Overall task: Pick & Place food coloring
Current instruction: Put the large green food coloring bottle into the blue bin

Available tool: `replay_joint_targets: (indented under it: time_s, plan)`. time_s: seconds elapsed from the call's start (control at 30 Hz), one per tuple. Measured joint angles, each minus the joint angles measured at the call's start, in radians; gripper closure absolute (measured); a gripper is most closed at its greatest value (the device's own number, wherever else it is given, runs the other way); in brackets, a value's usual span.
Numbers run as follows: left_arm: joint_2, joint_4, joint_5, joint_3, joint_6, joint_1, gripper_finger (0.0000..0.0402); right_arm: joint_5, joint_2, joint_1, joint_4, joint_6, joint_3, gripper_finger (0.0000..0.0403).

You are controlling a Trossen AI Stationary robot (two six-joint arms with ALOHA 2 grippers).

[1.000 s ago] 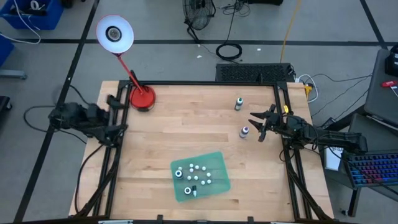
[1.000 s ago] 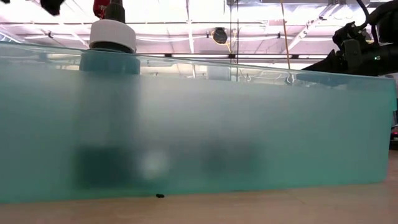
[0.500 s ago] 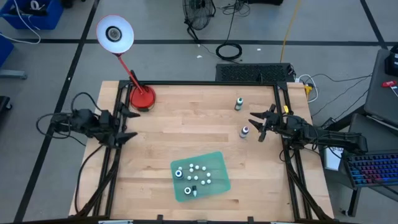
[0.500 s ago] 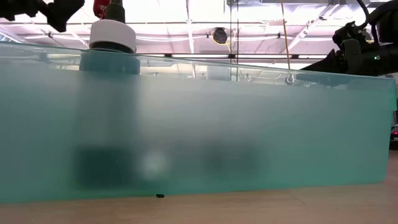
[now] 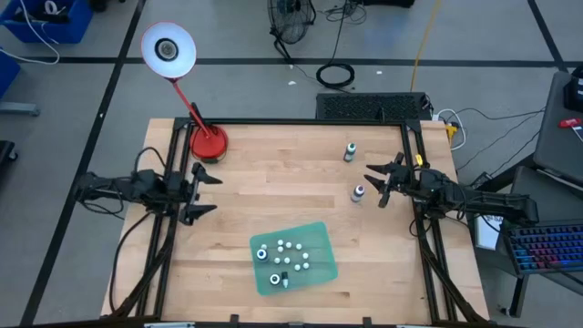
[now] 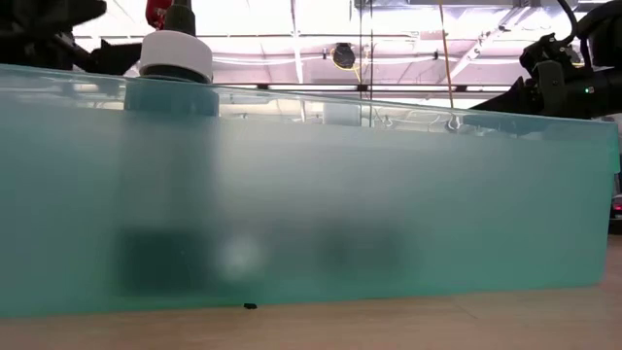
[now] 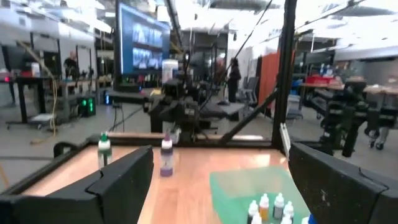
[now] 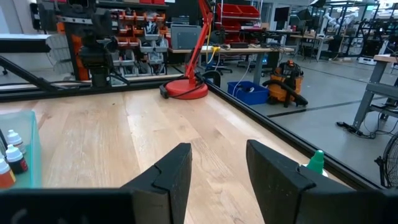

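The food coloring bottles are tiny, with white caps over tinted bodies; a cluster of them [image 5: 290, 255] stands inside a translucent green tray [image 5: 319, 239] near the front middle of the wooden surface [image 5: 273, 182]; two more stand apart toward the right side, a green-bodied bottle [image 5: 349, 151] farther back and a purple-bodied bottle [image 5: 359, 192] nearer the tray; in the low view one white-capped bottle [image 6: 175, 58] rises above the tray's frosted wall. The right end effector [image 5: 375, 185] hangs just beside the purple-bodied bottle, not touching it, its fingers spread and empty; the green-bodied bottle lies a little behind it. The left end effector [image 5: 205, 190] sits at the left edge of the surface, fingers wide apart and empty, well apart from the tray and from both loose bottles; a red desk lamp [image 5: 208, 143] stands at the back left corner.
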Motion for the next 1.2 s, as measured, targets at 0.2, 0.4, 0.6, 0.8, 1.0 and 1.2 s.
replay_joint_targets:
  time_s: [0.2,0.4,0.6,0.8,1.0,1.2]
  plan:
    - [0.0,-0.08,0.004,-0.001,-0.025,0.025,0.0036,0.0,0.0,0.0,0.0,0.0,0.0,0.0261]
    - [0.0,-0.11,0.004,-0.001,-0.027,0.031,0.0036,0.0,0.0,0.0,0.0,0.0,0.0,0.0261]
    - [0.0,-0.169,0.004,-0.001,-0.017,0.031,0.0036,0.0,0.0,0.0,0.0,0.0,0.0,0.0261]
    - [0.0,-0.218,-0.003,-0.001,-0.021,0.031,0.0037,0.0,0.0,0.0,0.0,0.0,0.0,0.0261]
    - [0.0,-0.217,-0.004,-0.001,-0.022,0.03,0.0037,0.0,0.0,0.0,0.0,0.0,0.0,0.0261]
    - [0.0,-0.217,-0.005,-0.001,-0.023,0.03,0.0036,-0.004,0.0,0.001,0.033,0.022,0.0,0.0261]
